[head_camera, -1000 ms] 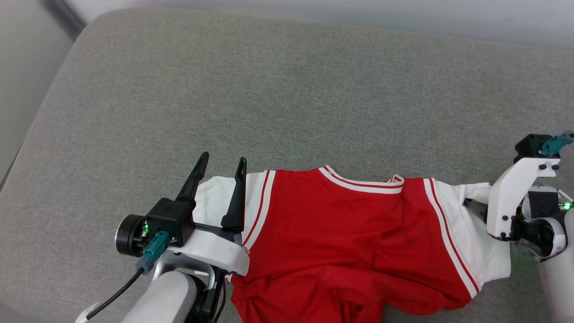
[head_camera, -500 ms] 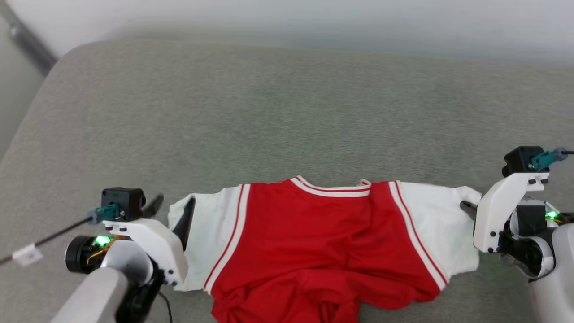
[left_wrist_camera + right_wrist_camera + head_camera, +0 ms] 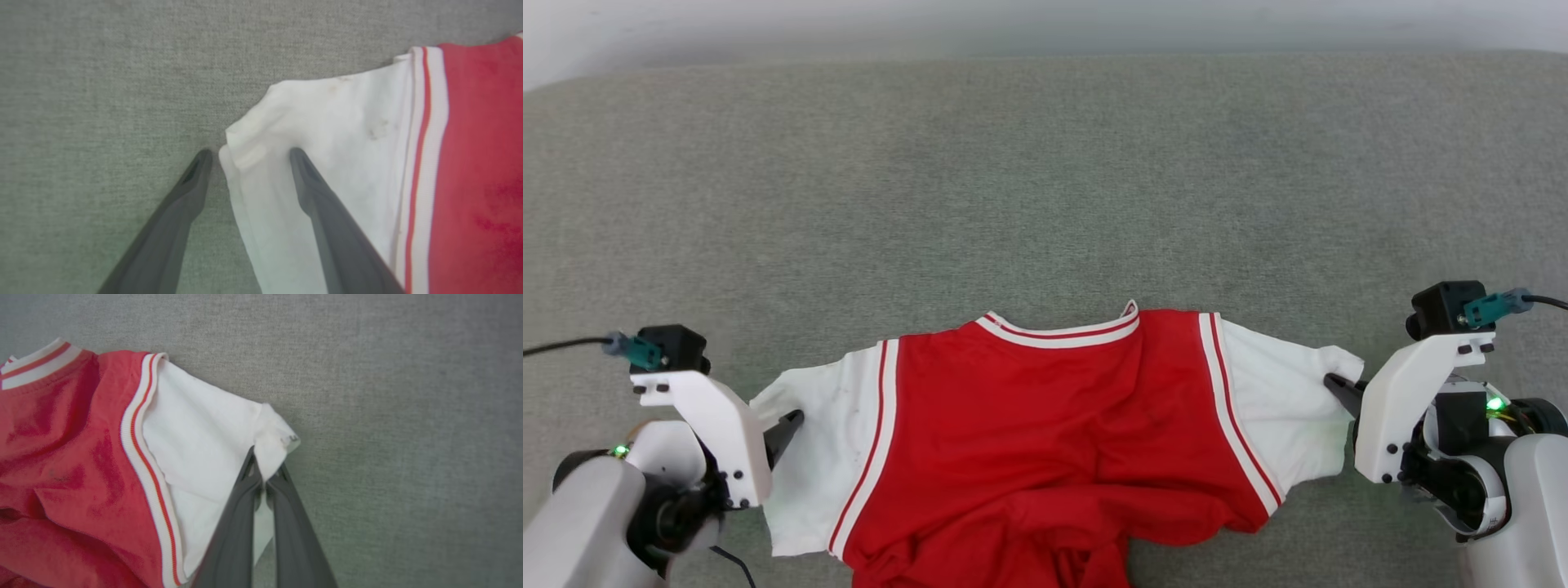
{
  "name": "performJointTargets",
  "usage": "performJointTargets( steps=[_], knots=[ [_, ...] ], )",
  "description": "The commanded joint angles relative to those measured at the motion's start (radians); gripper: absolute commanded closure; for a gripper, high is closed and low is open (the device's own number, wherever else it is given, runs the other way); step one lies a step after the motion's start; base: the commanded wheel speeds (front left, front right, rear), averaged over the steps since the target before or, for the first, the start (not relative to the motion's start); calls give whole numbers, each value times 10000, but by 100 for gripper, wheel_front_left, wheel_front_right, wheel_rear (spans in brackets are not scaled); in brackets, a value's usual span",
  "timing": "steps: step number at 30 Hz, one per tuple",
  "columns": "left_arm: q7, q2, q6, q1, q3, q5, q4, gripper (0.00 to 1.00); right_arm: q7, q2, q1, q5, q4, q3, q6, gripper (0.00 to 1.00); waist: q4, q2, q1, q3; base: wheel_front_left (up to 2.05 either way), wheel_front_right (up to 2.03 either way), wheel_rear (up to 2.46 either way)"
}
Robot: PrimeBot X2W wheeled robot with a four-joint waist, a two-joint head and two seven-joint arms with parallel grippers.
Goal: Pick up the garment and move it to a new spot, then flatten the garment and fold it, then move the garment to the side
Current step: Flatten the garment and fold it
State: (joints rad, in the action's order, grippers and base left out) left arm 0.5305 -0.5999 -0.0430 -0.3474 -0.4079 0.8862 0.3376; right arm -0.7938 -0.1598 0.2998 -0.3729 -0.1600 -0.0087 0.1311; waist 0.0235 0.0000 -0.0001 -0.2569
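The garment [image 3: 1045,408] lay unfolded, its hem apparently bunched; flattening and folding were not yet done. The right gripper [image 3: 265,465] was clamped on the right sleeve [image 3: 196,433]. The left gripper [image 3: 250,153] straddled the left sleeve [image 3: 327,122], jaws apart.

The red soft-fabric jersey [image 3: 1045,425] with white striped sleeves runs off the bottom edge of the head view, its hem and lower body cut away. There, white wrist brackets [image 3: 715,425] cover most of the left gripper [image 3: 788,425] and right gripper [image 3: 1334,384], one dark tip apiece showing. Marks on the small sleeve-corner label [image 3: 289,439] are too small to read.
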Motion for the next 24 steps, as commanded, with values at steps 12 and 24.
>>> performJointTargets(
  steps=[12, 24],
  knots=[
    [618, 462, -75, -212, -428, 135, 511, 100, 706, -212, 127, 101, -121, 109, -7, 100, 253, 0, 1, 317, 0, 0, 0],
    [-1581, 517, -911, -1875, 198, -982, 277, 100, 1023, -757, 1217, 220, -1632, 463, -7, 100, 38, 0, 1, 1600, 0, 0, 0]
  ],
)
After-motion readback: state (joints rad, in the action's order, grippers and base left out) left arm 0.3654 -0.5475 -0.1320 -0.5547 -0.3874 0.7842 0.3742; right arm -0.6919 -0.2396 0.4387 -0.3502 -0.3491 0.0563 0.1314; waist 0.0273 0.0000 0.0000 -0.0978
